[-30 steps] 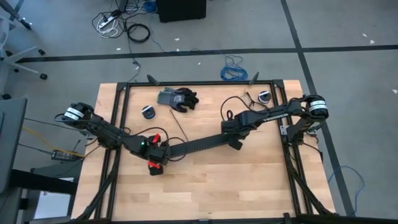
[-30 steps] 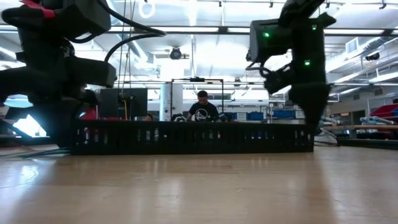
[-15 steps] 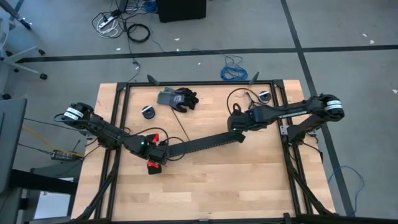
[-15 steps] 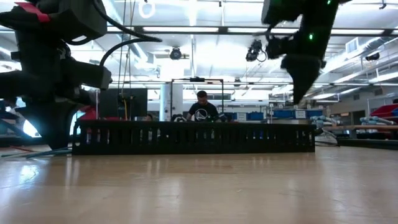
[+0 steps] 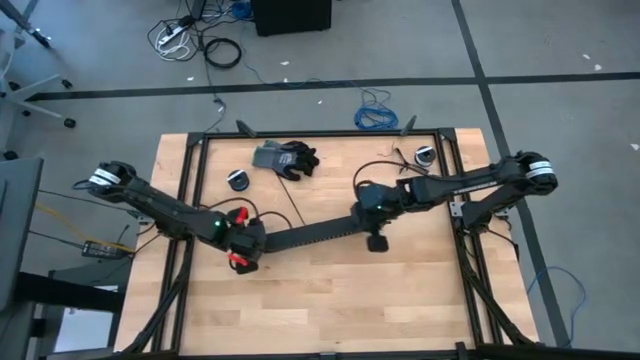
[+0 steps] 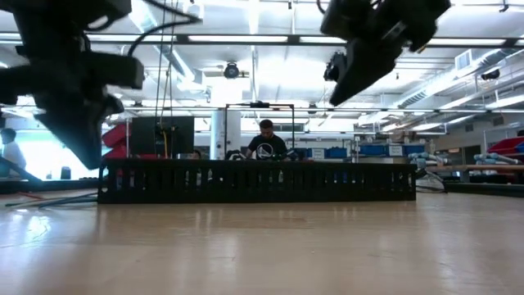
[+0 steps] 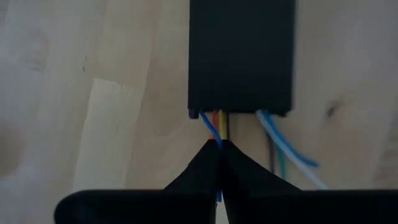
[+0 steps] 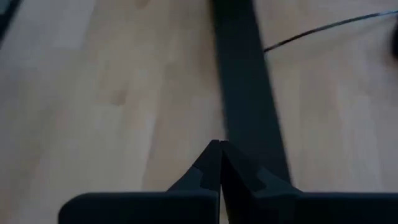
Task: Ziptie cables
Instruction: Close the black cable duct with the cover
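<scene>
The wooden surface (image 5: 330, 290) carries a long black slotted channel (image 5: 315, 232), which serves as the landmark and lies diagonally across the middle of the surface. The cables (image 7: 278, 140) run inside the channel; thin blue, yellow, red, white and green strands emerge from its left-arm end and splay onto the wood.

The left pincer (image 7: 219, 148) sits at that end of the channel, fingers together and clamped on a blue strand just outside the channel mouth. The right pincer (image 8: 219, 147) hovers over the channel near its opposite end, fingers together and holding nothing; in the low view it hangs clear above the channel.

A dark glove (image 5: 287, 158) lies beyond the channel toward the far edge, well apart. Two small round spools (image 5: 239, 179) rest near that far edge, one on each side of the glove.

Procedure for the step in hand, judged as gathering the strands for tying:
- Collect all splayed strands, not the blue one alone, before cinching.
- Pull in line with the channel to avoid dragging it across the surface.
- Use the right pincer to steady the channel.
- No ziptie is identifiable; locate one first.
</scene>
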`<state>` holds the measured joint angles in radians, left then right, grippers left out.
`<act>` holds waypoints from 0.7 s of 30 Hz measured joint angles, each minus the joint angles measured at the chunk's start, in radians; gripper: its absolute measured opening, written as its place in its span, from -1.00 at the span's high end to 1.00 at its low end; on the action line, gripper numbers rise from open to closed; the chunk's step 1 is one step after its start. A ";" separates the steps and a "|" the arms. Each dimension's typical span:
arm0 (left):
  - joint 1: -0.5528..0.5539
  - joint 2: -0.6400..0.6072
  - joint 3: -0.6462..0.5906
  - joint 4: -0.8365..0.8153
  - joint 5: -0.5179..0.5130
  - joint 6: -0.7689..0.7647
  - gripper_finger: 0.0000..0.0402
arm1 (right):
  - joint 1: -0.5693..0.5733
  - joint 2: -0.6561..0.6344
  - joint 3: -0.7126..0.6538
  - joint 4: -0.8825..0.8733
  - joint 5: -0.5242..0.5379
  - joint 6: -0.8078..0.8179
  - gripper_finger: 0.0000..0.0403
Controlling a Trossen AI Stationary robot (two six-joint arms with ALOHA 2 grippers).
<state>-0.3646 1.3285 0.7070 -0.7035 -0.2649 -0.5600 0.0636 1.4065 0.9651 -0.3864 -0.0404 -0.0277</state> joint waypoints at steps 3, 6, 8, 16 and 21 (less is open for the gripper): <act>-0.005 -0.030 0.000 0.017 0.003 -0.023 1.00 | -0.022 0.030 -0.006 0.064 0.022 0.039 1.00; -0.006 -0.034 -0.004 0.018 0.022 -0.040 1.00 | -0.037 0.086 -0.006 0.101 0.022 0.044 1.00; -0.006 -0.025 -0.013 0.045 0.045 -0.048 1.00 | -0.044 0.136 -0.006 0.140 0.021 0.043 1.00; -0.003 0.006 -0.048 0.141 0.075 -0.042 1.00 | -0.065 0.229 -0.005 0.231 0.009 0.025 1.00; 0.002 0.018 -0.050 0.194 0.069 -0.023 1.00 | -0.077 0.247 -0.004 0.263 -0.027 0.024 1.00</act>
<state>-0.3628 1.3461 0.6574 -0.5095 -0.1963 -0.5831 -0.0135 1.6540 0.9608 -0.1232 -0.0677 -0.0042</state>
